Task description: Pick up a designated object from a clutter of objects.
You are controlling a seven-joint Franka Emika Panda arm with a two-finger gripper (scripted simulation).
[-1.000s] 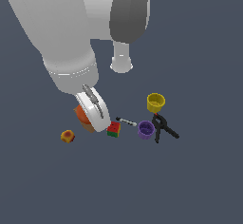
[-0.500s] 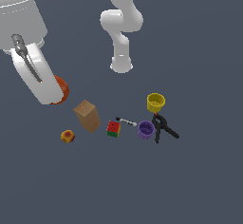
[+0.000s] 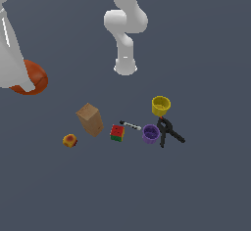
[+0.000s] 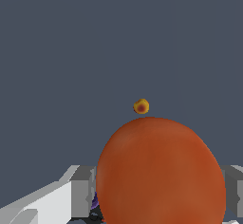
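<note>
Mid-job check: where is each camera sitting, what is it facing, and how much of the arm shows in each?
Exterior view: off the arm, high, looking down on the clutter and the arm's base.
Wrist view: on the wrist, facing past the gripper; its fingers flank the orange-red fruit.
Shared: the fruit and the small yellow-red piece.

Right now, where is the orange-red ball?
The orange-red ball is at the far left of the exterior view, held in the claw off the floor, up and left of the tan box; it fills the lower middle of the wrist view.
</note>
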